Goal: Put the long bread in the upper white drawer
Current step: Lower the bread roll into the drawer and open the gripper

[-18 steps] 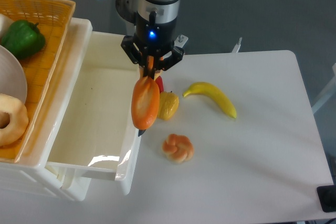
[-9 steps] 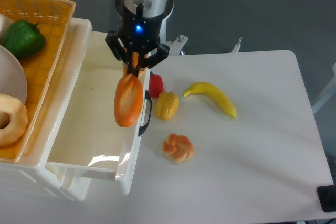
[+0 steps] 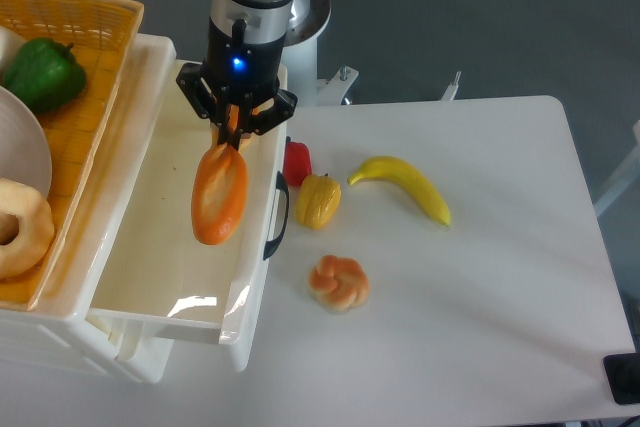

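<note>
A: Logging left to right. At 9 o'clock, the yellow woven basket (image 3: 85, 97) sits on top of the cabinet, holding a green pepper (image 3: 42, 73), part of a white plate (image 3: 22, 157) and a pale doughnut (image 3: 20, 227). None of it is in the way.

B: And the target?

A: The upper white drawer (image 3: 140, 277) is pulled out, interior bare. The long bread (image 3: 219, 194) hangs over its right half, near the front wall, off the floor. The gripper (image 3: 233, 132) is clamped around the loaf's middle; the loaf is held roughly level, one end toward the camera.

B: Risks?

A: Three, as I judge it. One: the grip is near the middle, but the loaf may swing or slip before release. Two: the loaf is just inside the right wall, close to the dark handle (image 3: 276, 215). Released here, it could strike the rim and tip out onto the table (image 3: 500, 277). Three: dropped from height, the glossy plastic may bounce.

B: Mitigation?

A: Shift toward 9 o'clock and lower before opening.

B: To the right of the drawer?

A: Just beside the handle, a red pepper (image 3: 297, 160) and a yellow pepper (image 3: 318, 201); the banana (image 3: 402, 186) at 3 o'clock of those; the knotted bun (image 3: 339, 282) toward 5 o'clock. All apart from the drawer, obstructing nothing.
</note>
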Controlling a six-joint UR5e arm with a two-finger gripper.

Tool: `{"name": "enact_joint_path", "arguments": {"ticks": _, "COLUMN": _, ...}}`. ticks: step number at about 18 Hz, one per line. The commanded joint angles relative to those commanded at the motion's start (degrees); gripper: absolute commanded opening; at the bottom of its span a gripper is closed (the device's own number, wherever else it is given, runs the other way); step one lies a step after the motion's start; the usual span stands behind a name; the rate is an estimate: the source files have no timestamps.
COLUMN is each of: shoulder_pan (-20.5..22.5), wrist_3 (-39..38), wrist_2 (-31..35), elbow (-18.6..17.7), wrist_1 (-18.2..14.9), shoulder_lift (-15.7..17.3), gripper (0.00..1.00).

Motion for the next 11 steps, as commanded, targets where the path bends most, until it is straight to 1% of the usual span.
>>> {"name": "enact_joint_path", "arguments": {"ticks": 1, "shoulder_pan": -0.4, "wrist_3": 0.0, "wrist_2": 0.0, "elbow": -0.1, "wrist_1": 0.0, "shoulder_lift": 0.0, "gripper": 0.21}}
{"name": "enact_joint_path", "arguments": {"ticks": 3, "shoulder_pan": -0.4, "wrist_3": 0.1, "wrist_2": 0.0, "elbow": -0.2, "wrist_1": 0.1, "shoulder_lift": -0.1, "gripper": 0.29}}
{"name": "enact_joint_path", "arguments": {"ticks": 4, "shoulder_pan": -0.4, "wrist_3": 0.1, "wrist_2": 0.0, "elbow": -0.2, "wrist_1": 0.1, "shoulder_lift": -0.2, "gripper": 0.31}}
{"name": "enact_joint_path", "arguments": {"ticks": 6, "shoulder_pan": -0.6, "wrist_3": 0.1, "wrist_2": 0.0, "elbow": -0.2, "wrist_1": 0.1, "shoulder_lift": -0.2, "gripper": 0.32}}
{"name": "enact_joint_path", "arguments": {"ticks": 8, "shoulder_pan": -1.1, "wrist_3": 0.2, "wrist_2": 0.1, "elbow": -0.2, "wrist_1": 0.1, "shoulder_lift": -0.2, "gripper": 0.45}}
{"name": "enact_joint_path", "arguments": {"ticks": 10, "shoulder_pan": -1.1, "wrist_3": 0.2, "wrist_2": 0.1, "elbow": -0.2, "wrist_1": 0.1, "shoulder_lift": -0.2, "gripper": 0.47}}
{"name": "enact_joint_path", "arguments": {"ticks": 11, "shoulder_pan": -1.2, "wrist_3": 0.3, "wrist_2": 0.1, "elbow": -0.2, "wrist_1": 0.2, "shoulder_lift": -0.2, "gripper": 0.53}}
